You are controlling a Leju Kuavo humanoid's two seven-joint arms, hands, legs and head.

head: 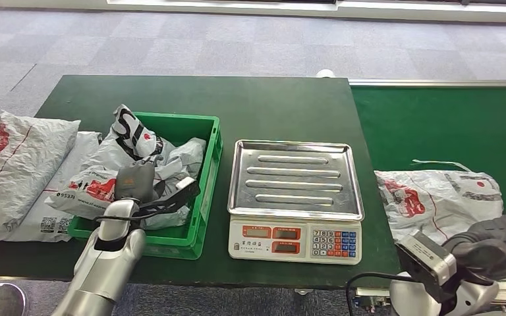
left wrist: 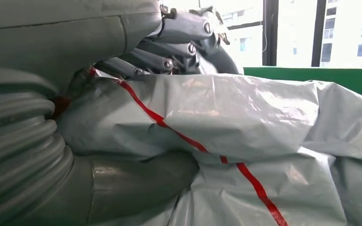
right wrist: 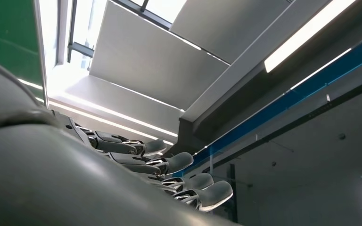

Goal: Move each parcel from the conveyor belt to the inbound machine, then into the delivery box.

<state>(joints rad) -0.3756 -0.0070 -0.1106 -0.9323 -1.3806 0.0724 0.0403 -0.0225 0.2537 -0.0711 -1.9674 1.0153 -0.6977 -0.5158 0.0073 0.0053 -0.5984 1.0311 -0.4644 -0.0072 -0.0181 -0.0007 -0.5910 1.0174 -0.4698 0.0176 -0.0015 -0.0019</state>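
Observation:
My left hand point(head: 140, 185) reaches into the green delivery box point(head: 202, 217) and rests open on a crumpled grey parcel point(head: 171, 161) with red print. In the left wrist view its fingers point(left wrist: 184, 42) lie over the parcel point(left wrist: 245, 122) and the thumb point(left wrist: 136, 179) is on the other side. Another grey parcel point(head: 435, 197) lies flat on the green conveyor belt point(head: 435, 125) at the right. My right hand point(head: 501, 245) hovers at that parcel's near corner, holding nothing. In the right wrist view its fingers point(right wrist: 169, 165) are stretched out and apart, facing the ceiling.
The inbound machine, a scale with a bare steel pan point(head: 293, 178), stands between box and belt. Two more grey parcels point(head: 13, 164) lie on the dark table left of the box. Another parcel point(head: 128, 131) sticks up in the box's far left corner.

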